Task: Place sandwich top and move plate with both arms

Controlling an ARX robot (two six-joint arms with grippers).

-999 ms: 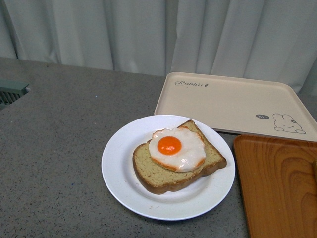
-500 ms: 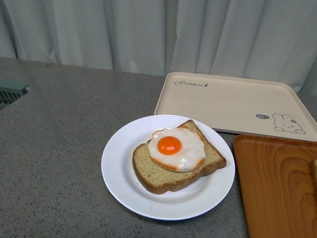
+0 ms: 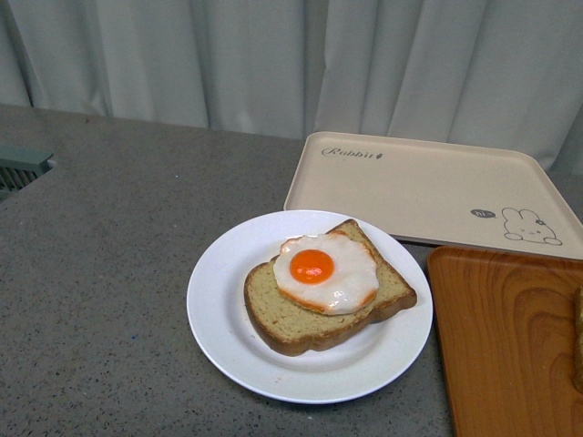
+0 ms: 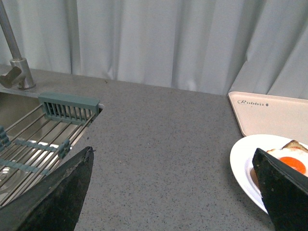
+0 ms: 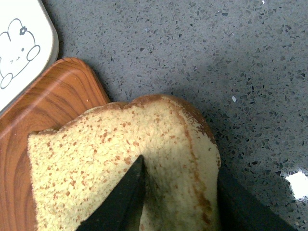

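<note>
Sandwich top [image 5: 96,159], clamped in right pincer [image 5: 180,166], shows plainly only in wrist view; left pincer [image 4: 172,151] gapes empty.

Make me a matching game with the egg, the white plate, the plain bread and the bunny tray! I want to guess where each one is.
Things:
1 fried egg
2 plate
3 sandwich top
4 rabbit tray

Places:
A in the right gripper
B on top of the bread slice
C under that bread slice
D beyond the plate, by the curtain

Pairs: 1-B, 2-C, 3-A, 4-D
</note>
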